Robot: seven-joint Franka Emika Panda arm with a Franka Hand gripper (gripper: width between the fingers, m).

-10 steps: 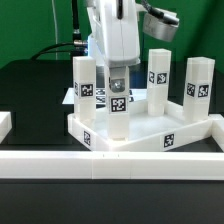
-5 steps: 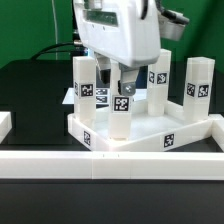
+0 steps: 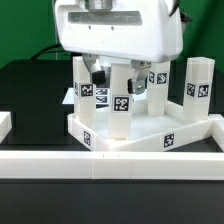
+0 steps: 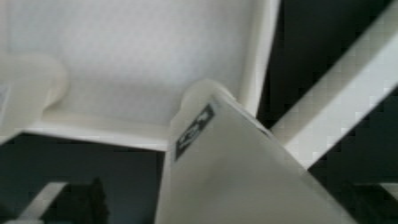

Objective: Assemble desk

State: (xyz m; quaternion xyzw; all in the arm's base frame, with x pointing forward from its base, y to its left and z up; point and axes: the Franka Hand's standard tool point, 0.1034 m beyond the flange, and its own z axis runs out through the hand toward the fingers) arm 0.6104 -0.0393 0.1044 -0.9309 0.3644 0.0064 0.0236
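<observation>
The desk's white tabletop [image 3: 150, 135] lies like a shallow tray on the black table. Four tagged legs stand upright in it: one at the exterior view's left [image 3: 84, 85], one in the near middle [image 3: 120, 100], one behind [image 3: 158, 75] and one at the right [image 3: 200, 82]. My gripper [image 3: 120, 75] hangs over the near middle leg, open, with a dark finger on each side of its top and a gap to each. In the wrist view that leg [image 4: 222, 160] fills the space between my fingertips [image 4: 80, 200], with the tabletop's floor [image 4: 143, 60] beyond.
A long white border rail [image 3: 110, 166] runs along the front of the table, and a short white rail end [image 3: 5, 122] sits at the exterior view's left. Dark cables rise behind the desk.
My gripper has opened wide and let go of the near middle leg. The hand has stayed at the same height but now looms larger in the exterior view. The leg stays upright in the tabletop.
</observation>
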